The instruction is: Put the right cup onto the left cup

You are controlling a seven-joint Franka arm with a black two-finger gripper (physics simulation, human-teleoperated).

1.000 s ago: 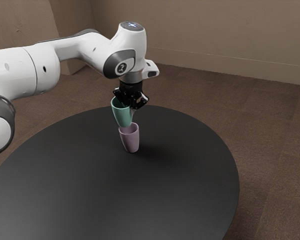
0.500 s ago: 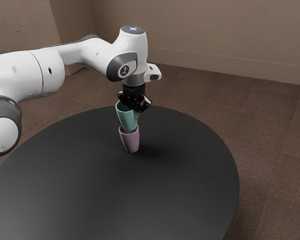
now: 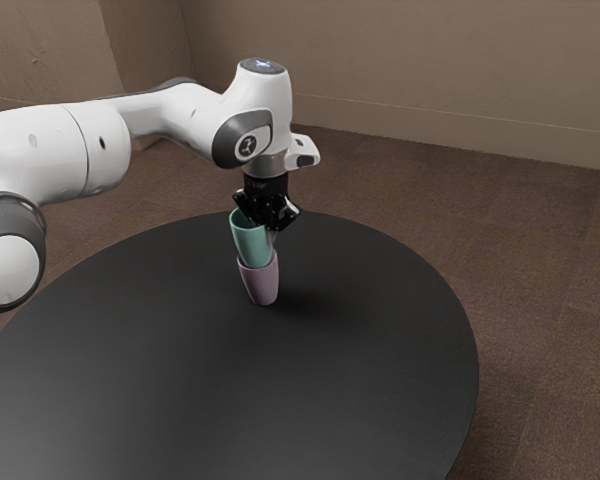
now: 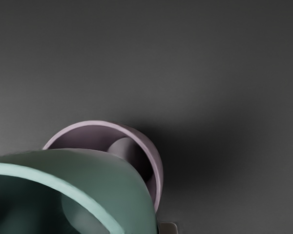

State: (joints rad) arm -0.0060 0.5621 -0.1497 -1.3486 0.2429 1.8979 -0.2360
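In the exterior view my gripper (image 3: 267, 226) is shut on the wall of the teal cup (image 3: 251, 244), at its side toward the exterior view's right. The teal cup is slightly tilted, and its base sits at or just inside the mouth of the pink cup (image 3: 261, 284), which stands upright on the table. The wrist view has the teal cup (image 4: 112, 190) close under my hand, covering part of the pink cup's (image 4: 158, 180) opening. Whether the teal base touches the pink cup's inside is hidden.
The round black table (image 3: 360, 350) extends around the pink cup, its curved edge toward the exterior view's right. Brown carpet (image 3: 540, 290) lies beyond, with a wall (image 3: 460, 80) behind.
My hand and the teal cup have come down and a little toward the exterior view's right, bringing the teal base into the pink cup's mouth. The pink cup stays put.
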